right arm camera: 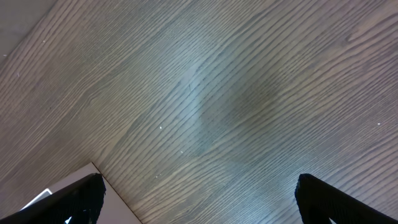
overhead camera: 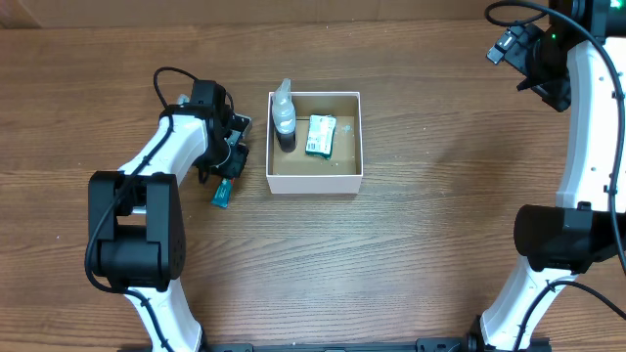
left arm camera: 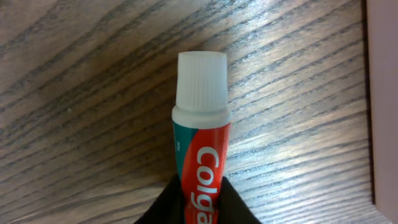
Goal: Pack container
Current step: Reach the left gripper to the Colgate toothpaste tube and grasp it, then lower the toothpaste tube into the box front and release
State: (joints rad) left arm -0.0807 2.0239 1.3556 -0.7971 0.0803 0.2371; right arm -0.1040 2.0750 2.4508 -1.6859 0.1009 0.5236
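Note:
The container (overhead camera: 363, 142) is a square white box with a brown floor at the table's middle. A clear bottle with a dark lower half (overhead camera: 284, 119) and a green-and-white soap packet (overhead camera: 321, 135) are inside it. My left gripper (overhead camera: 227, 168) is just left of the box, shut on a red and teal Colgate toothpaste tube (overhead camera: 223, 193). In the left wrist view the tube (left arm camera: 200, 124) is pinched between my fingers (left arm camera: 200, 190), its white cap pointing away over the wood. My right gripper (overhead camera: 533, 61) is far right at the back, open and empty (right arm camera: 199, 193).
A pale strip, apparently the box's wall (left arm camera: 385, 93), runs down the right edge of the left wrist view. A white flat corner (right arm camera: 56, 190) shows at the lower left of the right wrist view. Brown wood table lies all around.

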